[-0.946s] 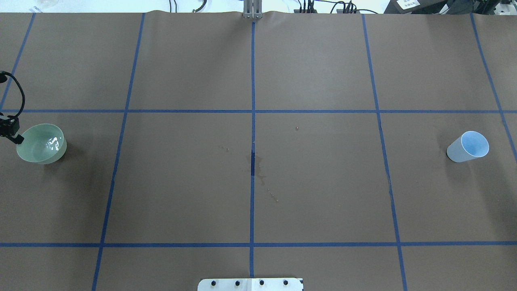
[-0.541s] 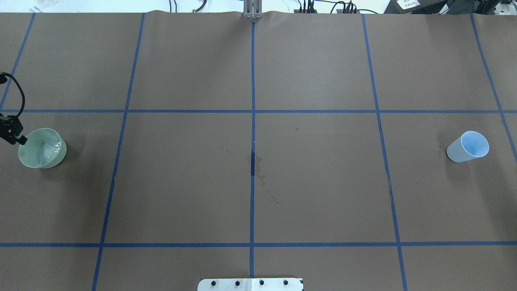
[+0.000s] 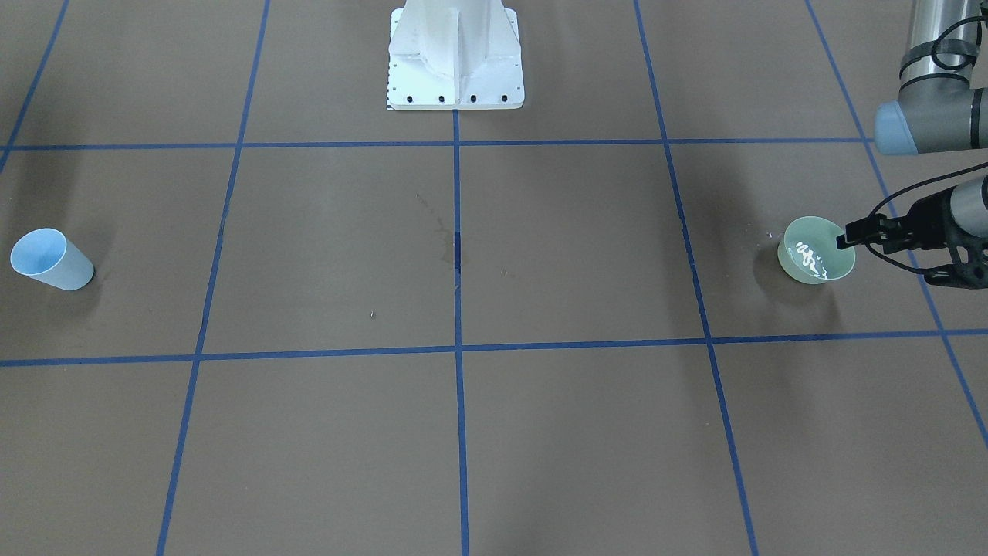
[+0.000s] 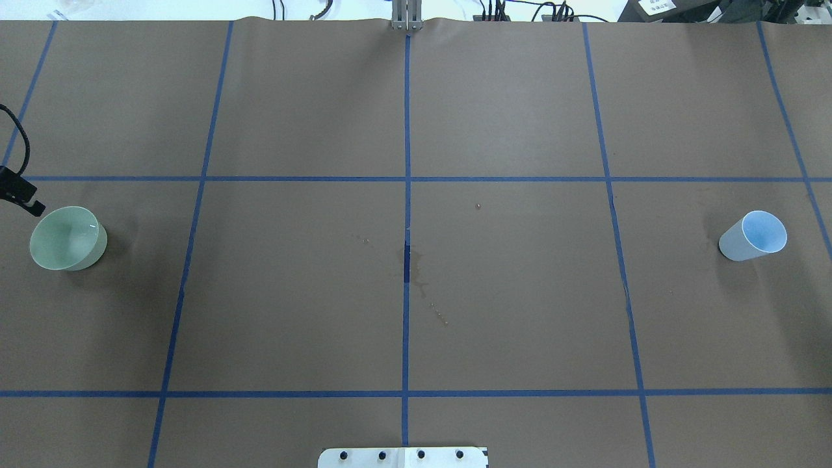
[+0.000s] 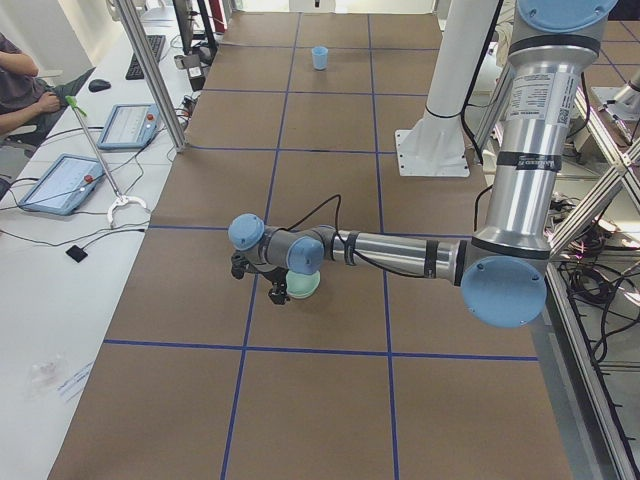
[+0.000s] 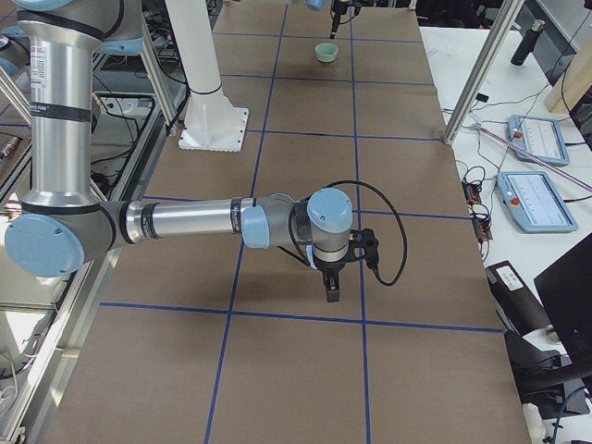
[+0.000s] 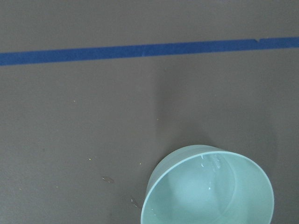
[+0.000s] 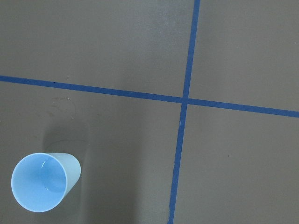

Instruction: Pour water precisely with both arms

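Robotics lab. Main worktop (image 4: 520, 117) papered brown and gridded with blue tape (image 4: 407, 130); white pedestal (image 3: 455, 54) bolted on. Side worktop (image 5: 60, 300) carries teach pendants (image 5: 60, 182), keyboard (image 5: 143, 57), cables. Aluminium frame posts (image 5: 149, 70). Seated person (image 5: 15, 85).

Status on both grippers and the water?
Left gripper beside rim of pale green bowl, grip unclear; right gripper hovering, unclear. Water in bowl. Light blue cup upright, apart.

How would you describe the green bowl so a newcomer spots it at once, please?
On the brown table gridded with blue tape, look to the end on the robot's left, by the left gripper. The green bowl is wide and rounded, with water glinting inside, unlike the blue cup at the opposite end.
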Controlling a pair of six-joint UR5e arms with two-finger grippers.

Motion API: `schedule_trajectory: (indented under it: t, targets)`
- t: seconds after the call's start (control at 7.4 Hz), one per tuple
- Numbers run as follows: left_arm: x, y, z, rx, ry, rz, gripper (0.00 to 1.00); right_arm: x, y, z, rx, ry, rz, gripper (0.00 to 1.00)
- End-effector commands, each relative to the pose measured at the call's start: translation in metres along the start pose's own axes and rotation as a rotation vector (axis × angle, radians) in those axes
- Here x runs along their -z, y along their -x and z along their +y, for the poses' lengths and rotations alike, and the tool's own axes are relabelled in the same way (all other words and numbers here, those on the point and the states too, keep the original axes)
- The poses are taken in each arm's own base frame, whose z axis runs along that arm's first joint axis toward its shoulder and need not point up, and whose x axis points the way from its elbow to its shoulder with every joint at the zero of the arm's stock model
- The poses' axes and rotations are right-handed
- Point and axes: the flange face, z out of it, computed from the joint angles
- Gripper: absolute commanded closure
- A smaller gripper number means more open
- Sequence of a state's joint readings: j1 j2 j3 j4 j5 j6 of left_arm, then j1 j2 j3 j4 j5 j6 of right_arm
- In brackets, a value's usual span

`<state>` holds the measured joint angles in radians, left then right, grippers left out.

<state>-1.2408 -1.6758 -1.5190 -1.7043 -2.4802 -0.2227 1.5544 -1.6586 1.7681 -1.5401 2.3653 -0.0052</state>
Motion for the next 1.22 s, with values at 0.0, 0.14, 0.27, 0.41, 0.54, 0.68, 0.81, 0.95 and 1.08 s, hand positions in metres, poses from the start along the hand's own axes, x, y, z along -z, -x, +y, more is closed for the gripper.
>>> schedule_trajectory:
  t: [0.0, 0.14, 0.27, 0.41, 0.54, 0.68, 0.81, 0.95, 1.08]
  targets:
    - [0.065, 0.052, 0.004, -0.093, -0.124, -0.072, 0.00, 0.003, 0.000, 0.000, 0.007, -0.006, 0.023, 0.00]
    - [0.103, 0.084, 0.011, -0.070, -0.190, -0.120, 0.00, 0.003, -0.002, 0.001, 0.011, -0.003, 0.046, 0.00]
    - [0.142, 0.112, 0.023, -0.052, -0.256, -0.135, 0.00, 0.002, -0.004, 0.001, 0.006, 0.001, 0.046, 0.00]
    - [0.160, 0.126, 0.030, -0.037, -0.288, -0.142, 0.00, -0.003, -0.008, 0.007, -0.006, 0.014, 0.041, 0.00]
    - [0.170, 0.133, 0.036, -0.019, -0.303, -0.144, 0.00, -0.004, -0.009, 0.009, -0.007, 0.014, 0.041, 0.00]
    - [0.161, 0.145, 0.054, 0.003, -0.295, -0.142, 0.00, -0.003, -0.008, 0.009, -0.005, 0.013, 0.044, 0.00]
    - [0.152, 0.148, 0.067, 0.012, -0.285, -0.138, 0.00, -0.004, -0.009, 0.010, -0.009, 0.017, 0.044, 0.00]
    - [0.149, 0.150, 0.073, 0.018, -0.280, -0.139, 0.00, -0.006, -0.011, 0.013, -0.014, 0.022, 0.044, 0.00]
    - [0.147, 0.150, 0.073, 0.026, -0.278, -0.140, 0.00, -0.005, -0.010, 0.015, -0.008, 0.018, 0.046, 0.00]
